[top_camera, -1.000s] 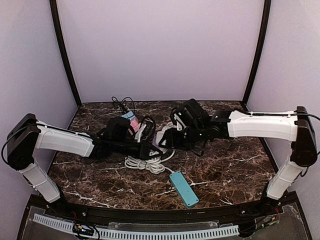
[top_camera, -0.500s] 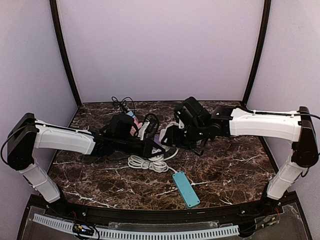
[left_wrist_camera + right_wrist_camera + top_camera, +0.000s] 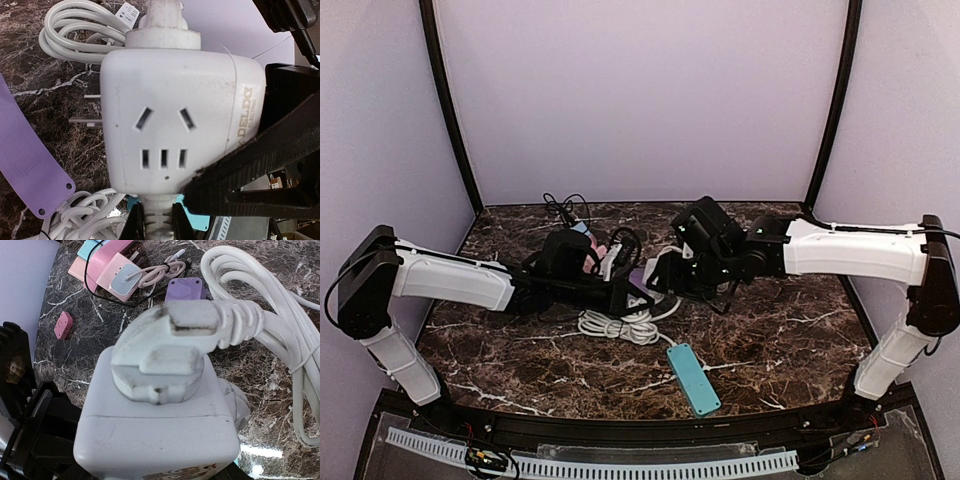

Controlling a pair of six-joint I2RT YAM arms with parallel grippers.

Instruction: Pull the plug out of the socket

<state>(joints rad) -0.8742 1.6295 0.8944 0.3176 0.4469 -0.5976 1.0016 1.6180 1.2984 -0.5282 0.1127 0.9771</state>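
Observation:
A white cube socket (image 3: 170, 100) hangs above the table between my two grippers. The round white plug (image 3: 160, 355) sits flush on one face of it, and the plug's ribbed cord runs off to the right. My left gripper (image 3: 159, 216) is shut on a ribbed white cord stem that leaves the cube's opposite end. The right gripper (image 3: 655, 280) is shut on the cube's body, with one black finger (image 3: 260, 155) lying across the labelled side. In the top view the arms mostly hide the socket. Two metal prongs (image 3: 82, 120) show left of the cube; what they belong to is hidden.
A coil of white cable (image 3: 618, 325) lies on the marble table (image 3: 770, 330) under the grippers. A teal power strip (image 3: 690, 378) lies nearer the front. A purple strip (image 3: 184, 290), pink and blue adapters (image 3: 588, 240) and a small pink piece (image 3: 63, 324) sit behind.
Both grippers have shifted slightly to the right with the socket between them, and the cable coil has been dragged a little to the right. Both grips look the same.

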